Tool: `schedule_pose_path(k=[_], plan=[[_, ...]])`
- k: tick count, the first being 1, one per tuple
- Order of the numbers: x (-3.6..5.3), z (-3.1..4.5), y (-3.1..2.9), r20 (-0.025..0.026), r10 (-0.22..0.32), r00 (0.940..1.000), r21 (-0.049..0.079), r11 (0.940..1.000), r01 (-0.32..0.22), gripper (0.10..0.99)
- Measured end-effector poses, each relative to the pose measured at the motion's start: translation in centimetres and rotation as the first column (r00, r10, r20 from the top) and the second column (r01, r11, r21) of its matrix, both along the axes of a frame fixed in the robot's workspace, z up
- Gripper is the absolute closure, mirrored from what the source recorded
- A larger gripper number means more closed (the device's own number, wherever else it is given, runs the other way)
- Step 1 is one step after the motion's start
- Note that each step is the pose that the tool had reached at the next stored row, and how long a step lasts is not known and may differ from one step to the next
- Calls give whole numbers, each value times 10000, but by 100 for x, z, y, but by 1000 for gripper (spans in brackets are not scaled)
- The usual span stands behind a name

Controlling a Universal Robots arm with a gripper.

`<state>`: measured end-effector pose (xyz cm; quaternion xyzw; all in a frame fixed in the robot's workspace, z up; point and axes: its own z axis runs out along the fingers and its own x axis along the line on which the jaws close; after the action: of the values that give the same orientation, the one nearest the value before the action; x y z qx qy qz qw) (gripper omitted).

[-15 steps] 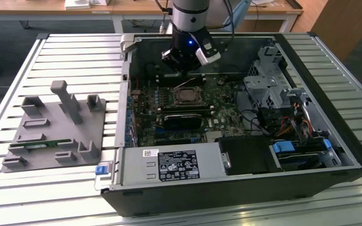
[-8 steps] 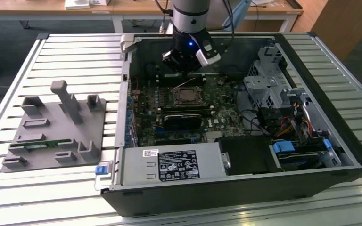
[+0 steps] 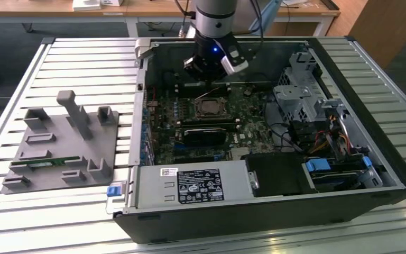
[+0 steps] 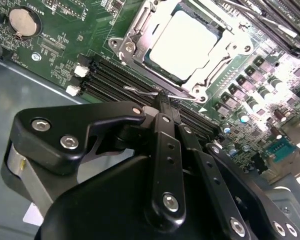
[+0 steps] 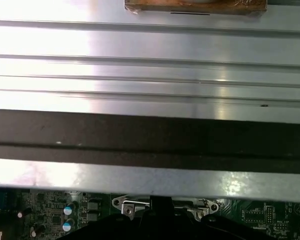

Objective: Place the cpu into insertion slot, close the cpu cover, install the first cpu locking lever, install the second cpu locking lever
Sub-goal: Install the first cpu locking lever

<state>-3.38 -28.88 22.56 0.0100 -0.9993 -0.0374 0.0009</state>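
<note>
- Slatted aluminium table (image 3: 40,222) carried an open computer case (image 3: 259,217), with a grey fixture (image 3: 48,153) close beside it toward the exterior view's left; a green memory stick (image 3: 48,162) lay in that fixture.
- Nearest inside the case sat the power supply (image 3: 188,188), and beyond it the green motherboard (image 3: 167,137) with a black rectangular card (image 3: 204,135).
- Just past the card, the cpu (image 4: 182,42) lay seated in the insertion slot (image 4: 157,67), its dull silver top flat.
- The cpu cover (image 4: 140,30) lay closed over it, framing the chip through its window.
- A thin wire locking lever (image 4: 140,91) ran along the socket's edge, between it and the long memory slots (image 4: 110,75).
- The gripper (image 4: 163,102) hung over this spot, its black fingers (image 4: 165,150) pressed together, the tip right at the wire; whether it pinched the wire could not be told.
- A coin cell (image 4: 22,21) sat on the board, well apart from the socket.
- Toward the exterior view's right stood a metal drive cage (image 3: 298,95).
- Farthest back were wooden desks (image 3: 160,8).
</note>
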Motion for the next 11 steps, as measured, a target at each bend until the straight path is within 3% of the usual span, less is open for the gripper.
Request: schedule_pose_path(k=[11], plan=[[64, -46, 20, 1, -2, 10000, 1, 10000, 2, 980]])
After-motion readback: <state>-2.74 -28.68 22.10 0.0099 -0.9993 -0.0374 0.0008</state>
